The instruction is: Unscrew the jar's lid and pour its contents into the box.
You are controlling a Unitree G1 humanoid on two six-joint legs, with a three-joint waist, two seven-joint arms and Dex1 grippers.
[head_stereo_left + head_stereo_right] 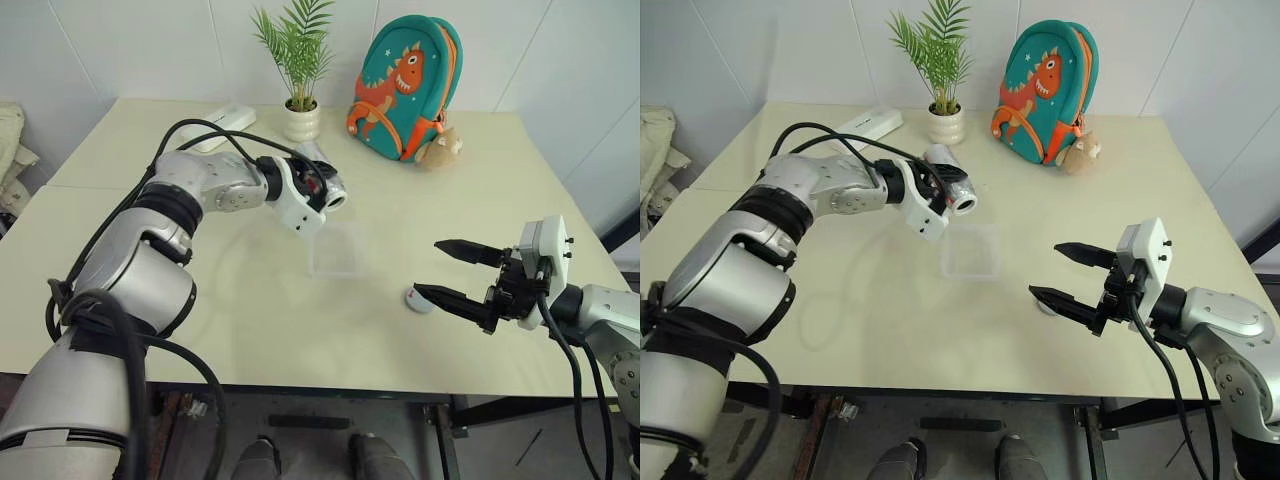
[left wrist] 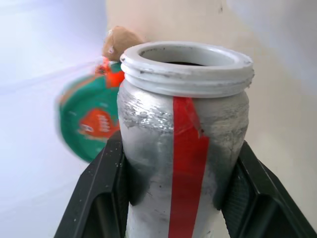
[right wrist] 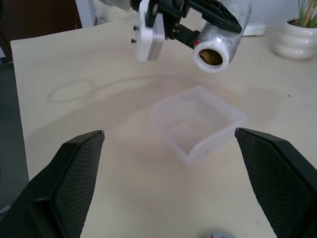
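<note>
Clear glossy plastic box (image 3: 198, 121), frosted jar (image 2: 183, 148) with glossy red tape, on a smooth matt table (image 1: 450, 200).

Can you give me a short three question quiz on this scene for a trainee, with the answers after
1. True or false: the lid is screwed onto the jar.
2. What is the left gripper doing? A) hanging open and empty B) clamped on the jar, tipped on its side above the table beside the box C) pressing on the backpack
3. Fill in: the right gripper is ____ and holds nothing.

Key
1. False. The lid lies on the table by the right gripper, and the jar's mouth is uncovered.
2. B
3. open
</note>
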